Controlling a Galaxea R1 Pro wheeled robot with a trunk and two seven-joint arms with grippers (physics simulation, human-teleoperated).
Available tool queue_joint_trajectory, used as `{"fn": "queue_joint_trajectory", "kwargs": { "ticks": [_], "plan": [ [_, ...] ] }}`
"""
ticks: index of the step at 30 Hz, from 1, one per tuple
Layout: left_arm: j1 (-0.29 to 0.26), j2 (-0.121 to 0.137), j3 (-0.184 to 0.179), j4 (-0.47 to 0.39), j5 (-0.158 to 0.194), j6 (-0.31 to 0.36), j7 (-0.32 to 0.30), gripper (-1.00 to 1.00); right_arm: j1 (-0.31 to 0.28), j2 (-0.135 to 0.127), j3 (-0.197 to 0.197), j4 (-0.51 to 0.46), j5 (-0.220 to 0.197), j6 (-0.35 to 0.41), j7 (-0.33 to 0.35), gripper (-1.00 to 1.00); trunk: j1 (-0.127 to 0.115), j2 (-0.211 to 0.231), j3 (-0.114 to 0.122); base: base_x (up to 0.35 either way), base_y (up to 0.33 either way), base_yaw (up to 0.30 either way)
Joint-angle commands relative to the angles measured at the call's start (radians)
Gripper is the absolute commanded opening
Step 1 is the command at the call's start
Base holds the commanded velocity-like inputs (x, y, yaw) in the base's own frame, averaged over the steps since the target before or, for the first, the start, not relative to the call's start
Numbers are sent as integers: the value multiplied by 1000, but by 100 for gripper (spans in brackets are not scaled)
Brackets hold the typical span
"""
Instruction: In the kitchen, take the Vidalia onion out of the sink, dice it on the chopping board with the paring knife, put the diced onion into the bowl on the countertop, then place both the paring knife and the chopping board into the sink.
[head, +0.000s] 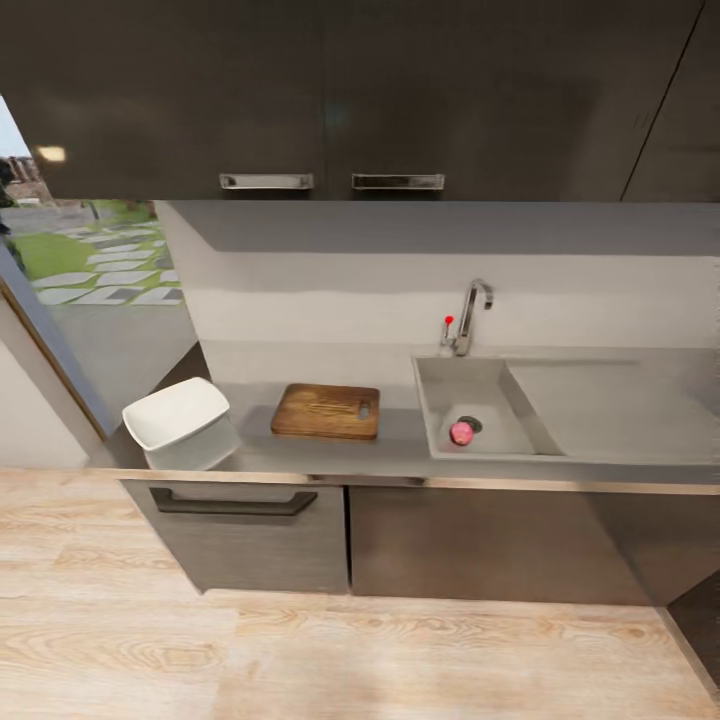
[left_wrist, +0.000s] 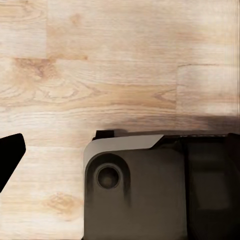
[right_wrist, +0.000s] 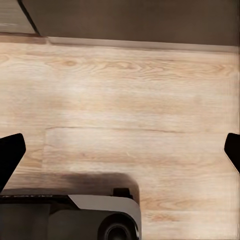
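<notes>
Head view looks down on the countertop (head: 320, 450) from a little way back, with wooden floor (head: 300, 640) between the robot and the cabinet fronts. The Vidalia onion (head: 461, 432) lies in the sink (head: 440, 400), just beside the round drain, to the right of centre, so by my judgement the right arm is the nearer one for the pick. The chopping board (head: 326, 411) lies flat to the left of the sink, its long axis running along the counter, handle slot toward the basin. The bowl (head: 180, 422) sits at the counter's left end and looks empty. I cannot make out the paring knife (it may simply be too small to tell). Both wrist views look down at floor and the robot's base; the right gripper (right_wrist: 120, 150) has dark fingertips at opposite edges, so it stands wide, while for the left gripper I cannot tell.
</notes>
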Motion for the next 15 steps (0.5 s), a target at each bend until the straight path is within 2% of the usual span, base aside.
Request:
{"fn": "queue_joint_trajectory", "kwargs": {
  "ticks": [1,8,15],
  "plan": [
    [0,0,0,-1,0,-2,0,100,0,0,1,0,2,-2,-4,100,0,-1,-1,0,-313,0],
    [0,0,0,0,0,-2,0,100,0,0,1,0,2,-1,-3,100,0,-1,-1,-5,-313,0],
    [0,0,0,1,0,-2,0,100,0,1,1,1,2,-1,-1,100,0,-1,-1,-71,-313,0]
  ]
}}
